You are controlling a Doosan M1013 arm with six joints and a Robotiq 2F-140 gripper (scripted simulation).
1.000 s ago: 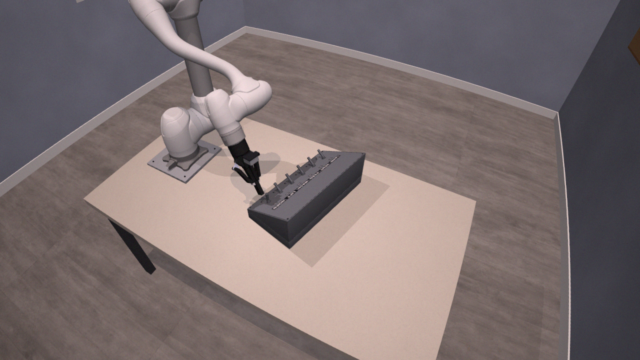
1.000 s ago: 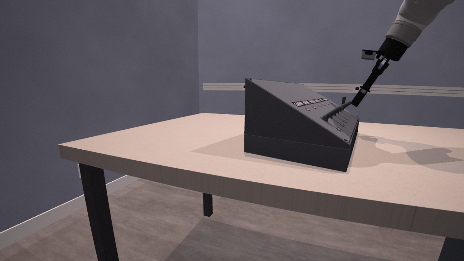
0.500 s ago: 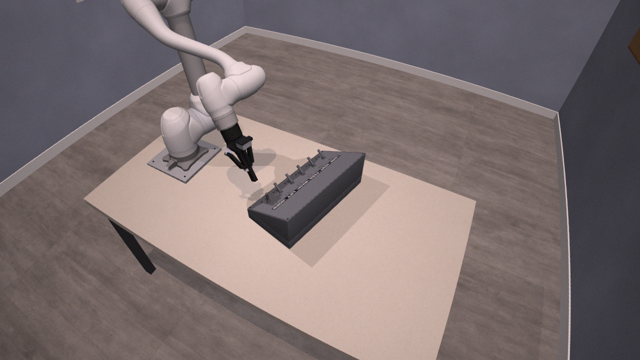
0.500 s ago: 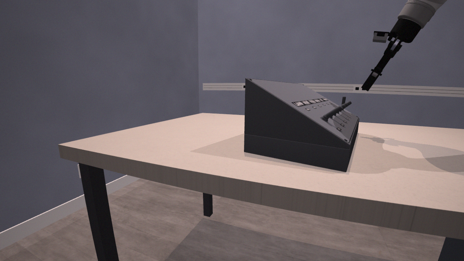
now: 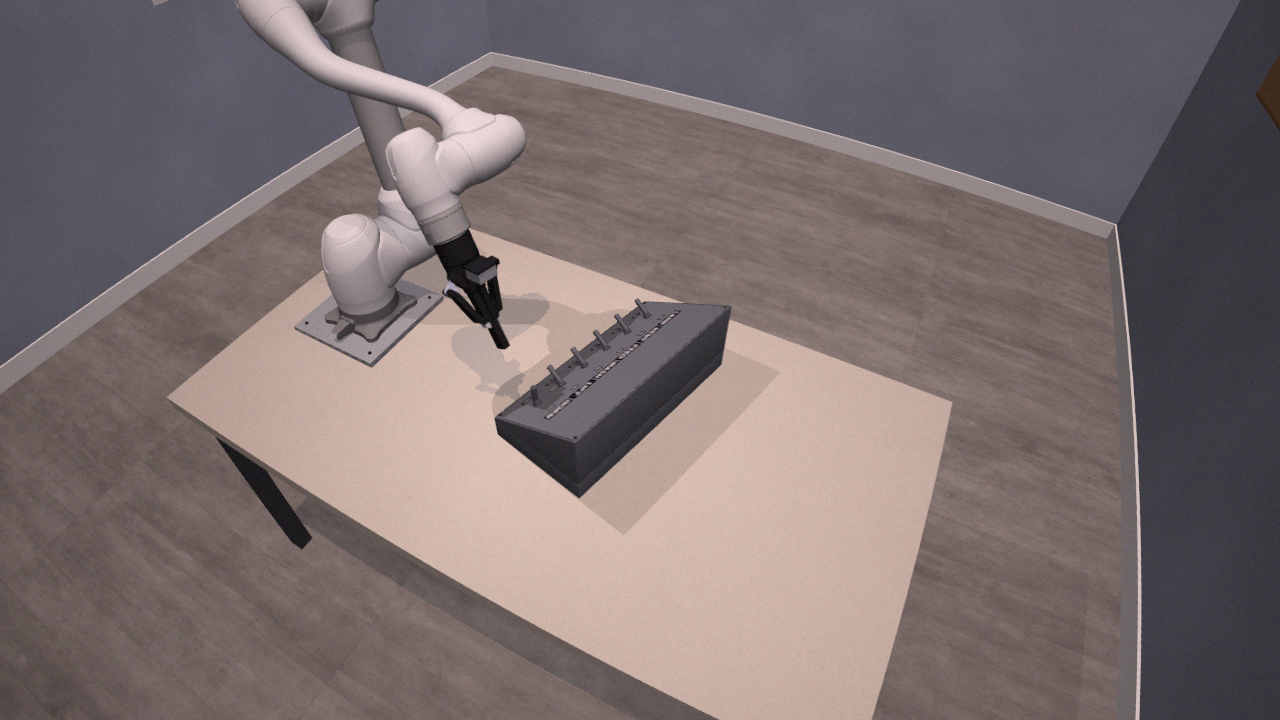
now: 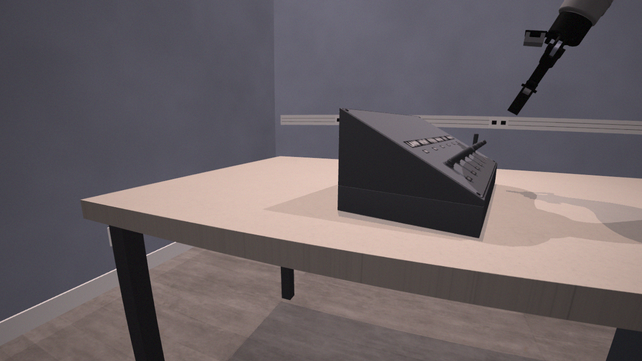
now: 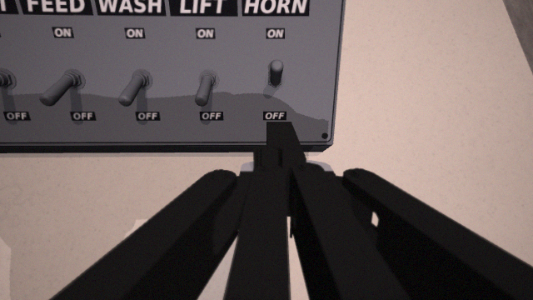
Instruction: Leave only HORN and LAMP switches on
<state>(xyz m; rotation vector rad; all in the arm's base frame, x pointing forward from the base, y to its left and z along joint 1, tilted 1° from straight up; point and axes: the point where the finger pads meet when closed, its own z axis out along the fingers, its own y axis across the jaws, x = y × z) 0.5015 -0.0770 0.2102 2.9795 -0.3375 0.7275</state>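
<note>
In the wrist view, the gripper (image 7: 278, 139) is nearest to the camera; its two fingers are pressed together with nothing between them, and the tip is in the air just in front of the lower edge of the console (image 7: 175, 133). It does not touch the panel. Directly beyond the tip is the HORN switch (image 7: 276, 72), the last one at the right end of the row, and its lever points up toward the ON label. To its left, the LIFT switch (image 7: 205, 88), the WASH switch (image 7: 133, 87) and the FEED switch (image 7: 61, 88) all lean down toward their OFF labels. One more lever (image 7: 3, 79) is cut by the left edge, and I cannot read its name or position well; the LAMP switch does not show in this view.

In the top view, the console stands diagonally near the middle of the table (image 5: 805, 573), and the gripper hangs above the table between the console and the arm's base plate (image 5: 315, 329).
</note>
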